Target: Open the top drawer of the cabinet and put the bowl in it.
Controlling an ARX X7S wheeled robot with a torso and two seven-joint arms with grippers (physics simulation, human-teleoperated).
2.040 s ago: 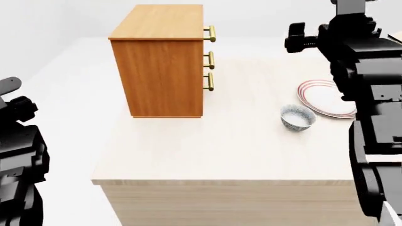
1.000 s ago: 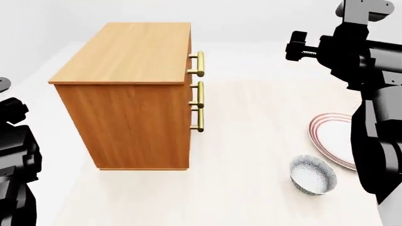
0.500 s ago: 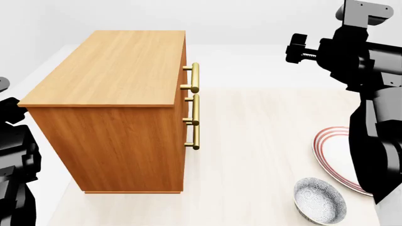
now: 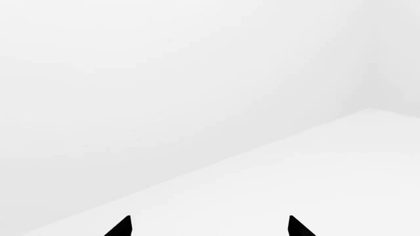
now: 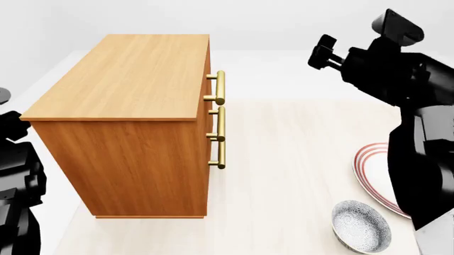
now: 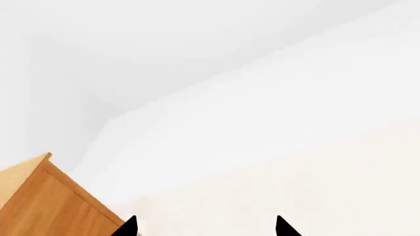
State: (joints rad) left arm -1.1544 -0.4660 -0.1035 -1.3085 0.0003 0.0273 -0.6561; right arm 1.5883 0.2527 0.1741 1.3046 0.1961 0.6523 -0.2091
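Task barely begun: top drawer (image 5: 215, 88) of cabinet (image 5: 127, 127) fully closed, bowl (image 5: 362, 227) unmoved on worktop (image 5: 284, 159), low and well apart from raised right pincer (image 6: 203, 228), tips spread, empty; left pincer (image 4: 206, 228) likewise released.

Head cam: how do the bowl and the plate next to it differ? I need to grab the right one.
The bowl is small, deep and blue-grey speckled; the plate is wider, flat and white with red rings. The bowl shows whole, while the right arm hides part of the plate. The bowl lies nearer the camera. Both are round and sit on the table.
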